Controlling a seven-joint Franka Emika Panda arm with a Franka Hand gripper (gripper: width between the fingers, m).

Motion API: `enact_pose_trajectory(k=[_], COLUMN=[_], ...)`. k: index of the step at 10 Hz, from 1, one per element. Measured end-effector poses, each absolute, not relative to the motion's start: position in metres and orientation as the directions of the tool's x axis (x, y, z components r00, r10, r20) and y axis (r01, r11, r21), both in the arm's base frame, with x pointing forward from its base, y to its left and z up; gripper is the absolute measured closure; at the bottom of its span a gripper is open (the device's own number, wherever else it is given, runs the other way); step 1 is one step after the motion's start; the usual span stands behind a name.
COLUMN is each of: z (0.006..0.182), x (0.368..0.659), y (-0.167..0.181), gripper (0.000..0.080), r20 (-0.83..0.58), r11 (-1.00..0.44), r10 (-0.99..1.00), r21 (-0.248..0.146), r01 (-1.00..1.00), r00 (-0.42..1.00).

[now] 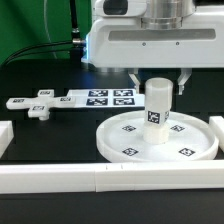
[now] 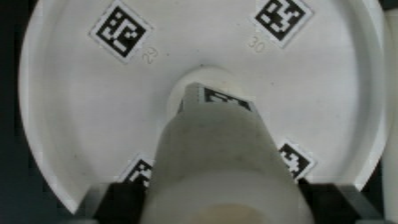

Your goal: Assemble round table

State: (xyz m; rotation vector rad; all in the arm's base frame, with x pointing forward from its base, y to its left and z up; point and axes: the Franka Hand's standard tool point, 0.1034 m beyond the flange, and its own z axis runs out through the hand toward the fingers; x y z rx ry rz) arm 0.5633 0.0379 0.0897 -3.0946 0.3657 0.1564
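So here's where I'm at with the round table. My gripper [image 1: 160, 79] hangs right over the leg [image 1: 157, 105], which is standing upright in the middle of the big rimmed disc [image 1: 200, 140]. My fingers [image 1: 135, 77] are closed on it, one on each side of the leg's top. They're pressed against it on both sides, so I'm squeezing it.

From the wrist view, the leg [image 2: 222, 150] runs straight away from my gripper [image 2: 222, 196] down to the raised hub [image 2: 192, 72] at the centre of the disc [image 2: 196, 35]. The dark pads [image 2: 125, 196] sit against it on either side. You can see a square tag on the leg's side and a few more on the disc face (the picture's a bit soft, so I can't say whether the leg is fully seated in the hub).

The disc lies flat on the black table [image 1: 60, 130], toward the exterior view's right. Behind it, toward the exterior view's left, is the marker board [image 1: 108, 98]. Just beside that, further left, is a small flat white piece with tags [image 1: 38, 108], which looks like the base piece. A white border rail [image 1: 100, 182] runs along the front of the table.
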Motion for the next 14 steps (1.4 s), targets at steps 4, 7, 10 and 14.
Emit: enact_pose_trajectory(k=[4, 7, 10, 14], z=[0.0899, 0.0901, 0.0901, 0.0905], x=[0.5637, 0.5634, 0.5579, 0.5551], y=[0.0363, 0.0356, 0.0350, 0.0415], gripper=[0.0393, 0.0393, 0.0393, 0.0393], r20=[-0.088, -0.092, -0.091, -0.136], r11=[-0.876, -0.737, -0.438, -0.083], r10=[-0.481, -0.674, -0.895, -0.987], r21=[0.007, 0.017, -0.004, -0.038], r01=[-0.482, -0.676, -0.899, -0.996], r00=[0.872, 0.733, 0.437, 0.088])
